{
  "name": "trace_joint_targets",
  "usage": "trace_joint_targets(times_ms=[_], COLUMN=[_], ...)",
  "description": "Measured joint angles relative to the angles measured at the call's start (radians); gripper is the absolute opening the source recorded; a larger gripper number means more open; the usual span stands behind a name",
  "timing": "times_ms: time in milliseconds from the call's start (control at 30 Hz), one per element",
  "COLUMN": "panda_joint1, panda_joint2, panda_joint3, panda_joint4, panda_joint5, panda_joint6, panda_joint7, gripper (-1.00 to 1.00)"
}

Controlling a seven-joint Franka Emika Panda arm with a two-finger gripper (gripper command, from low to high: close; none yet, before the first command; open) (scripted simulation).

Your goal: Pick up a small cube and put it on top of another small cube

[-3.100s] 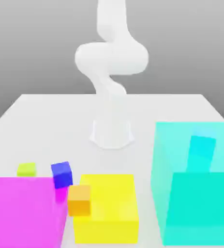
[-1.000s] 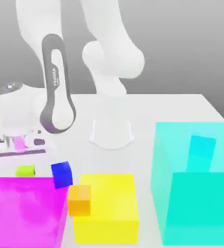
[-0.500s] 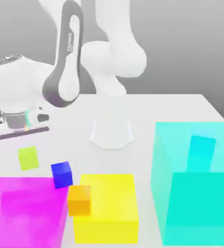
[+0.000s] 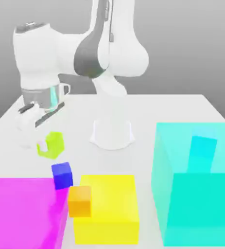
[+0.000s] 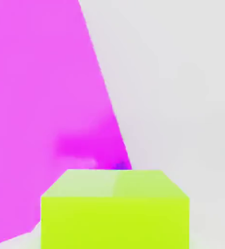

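Small lime cube (image 4: 51, 145) between the jaws plain and matt; magenta block (image 5: 41, 107) under it matt, faintly translucent; table (image 4: 148, 109) smooth pale matt; arm (image 4: 102, 48) glossy white plastic.

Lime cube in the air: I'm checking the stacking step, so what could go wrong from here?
1. The lime cube sits square in the gripper, but it may still land skewed.
2. The dark blue cube is small and tilted, a poor base.
3. The magenta block and the orange cube crowd the blue cube; the gripper may bump them.
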Motion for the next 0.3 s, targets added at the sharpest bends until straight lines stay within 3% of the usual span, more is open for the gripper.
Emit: trace_joint_targets(times_ms=[200,233,300], panda_joint1=[0.015,0.017,0.017], panda_joint2=[0.163,0.181,0.181], panda_joint3=[0.001,0.0,0.0], panda_joint4=[-0.033,-0.036,-0.036], panda_joint5=[-0.006,-0.003,-0.003], panda_joint6=[0.194,0.214,0.215], panda_joint7=[-0.035,-0.037,-0.037], gripper=[-1.0,1.0,1.0])
